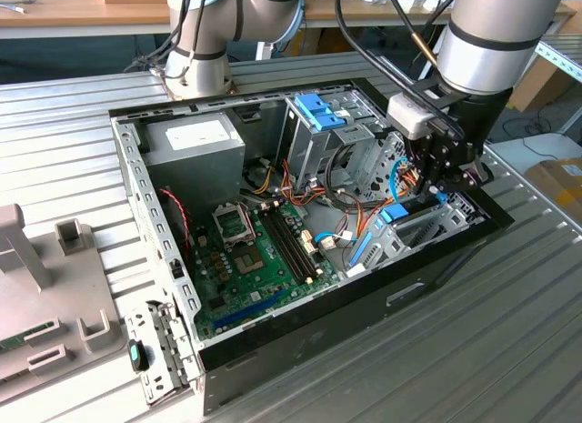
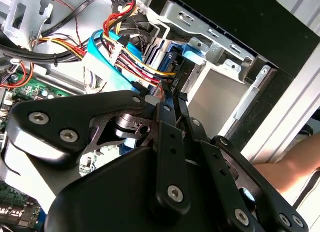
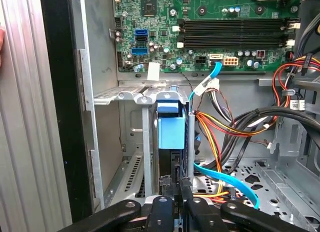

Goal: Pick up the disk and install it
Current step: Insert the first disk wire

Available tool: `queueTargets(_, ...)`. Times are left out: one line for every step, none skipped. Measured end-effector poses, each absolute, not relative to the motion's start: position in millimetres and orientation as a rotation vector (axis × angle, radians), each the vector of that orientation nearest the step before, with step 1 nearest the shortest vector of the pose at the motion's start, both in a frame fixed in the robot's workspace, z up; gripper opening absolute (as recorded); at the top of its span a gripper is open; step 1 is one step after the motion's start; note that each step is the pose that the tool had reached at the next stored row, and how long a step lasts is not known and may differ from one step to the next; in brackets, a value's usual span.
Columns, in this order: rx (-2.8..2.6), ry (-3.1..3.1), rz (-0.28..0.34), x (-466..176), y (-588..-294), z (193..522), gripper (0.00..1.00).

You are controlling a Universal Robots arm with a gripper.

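**Disk in the drive bay, gripper on its edge**

I see the open computer case (image 1: pixel 136 182) of grey sheet metal lying on a ribbed table (image 1: pixel 509 332). Inside it lie a green motherboard (image 1: pixel 250 250), a grey boxy power supply (image 1: pixel 195 141) with a white label, and bundled coloured cables (image 3: pixel 225 124). The disk (image 3: pixel 171 129), in its blue plastic carrier, stands on edge inside the metal drive bay (image 3: pixel 146 142) beside the motherboard. My black gripper (image 3: pixel 178 189) has its fingers pinched together on the disk's dark edge.
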State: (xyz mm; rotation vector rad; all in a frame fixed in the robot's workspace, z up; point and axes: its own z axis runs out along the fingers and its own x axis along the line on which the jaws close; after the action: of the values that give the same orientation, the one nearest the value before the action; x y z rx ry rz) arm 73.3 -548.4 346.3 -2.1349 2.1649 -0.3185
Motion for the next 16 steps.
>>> queueTargets(-2.135, 2.165, -0.319, 73.4, -546.3, 346.2, 0.17)
queueTargets(-2.135, 2.165, -0.319, 73.3, -545.6, 346.1, 0.17)
queueTargets(-2.135, 2.165, -0.321, 73.3, -544.9, 345.8, 0.17)
queueTargets(-2.132, 2.162, -0.329, 73.1, -544.4, 345.6, 0.17)
queueTargets(-2.131, 2.162, -0.336, 73.2, -544.5, 345.5, 0.17)
queueTargets(-2.129, 2.164, -0.337, 73.2, -544.5, 345.6, 0.17)
queueTargets(-2.128, 2.165, -0.338, 72.8, -544.5, 345.7, 0.17)
queueTargets(-2.127, 2.164, -0.34, 71.9, -544.4, 345.6, 0.17)
queueTargets(-2.125, 2.161, -0.345, 70.9, -544.4, 345.0, 0.17)
queueTargets(-2.123, 2.16, -0.348, 70.5, -544.4, 345.0, 0.17)
queueTargets(-2.123, 2.16, -0.349, 70.5, -544.4, 344.9, 0.17)
queueTargets(-2.123, 2.159, -0.349, 70.5, -544.4, 344.5, 0.17)
queueTargets(-2.123, 2.159, -0.35, 70.5, -544.4, 344.2, 0.17)
queueTargets(-2.123, 2.159, -0.35, 70.5, -544.4, 344.2, 0.17)
queueTargets(-2.123, 2.159, -0.35, 70.5, -544.5, 344.1, 0.17)
queueTargets(-2.123, 2.159, -0.35, 70.5, -544.4, 344.1, 0.17)
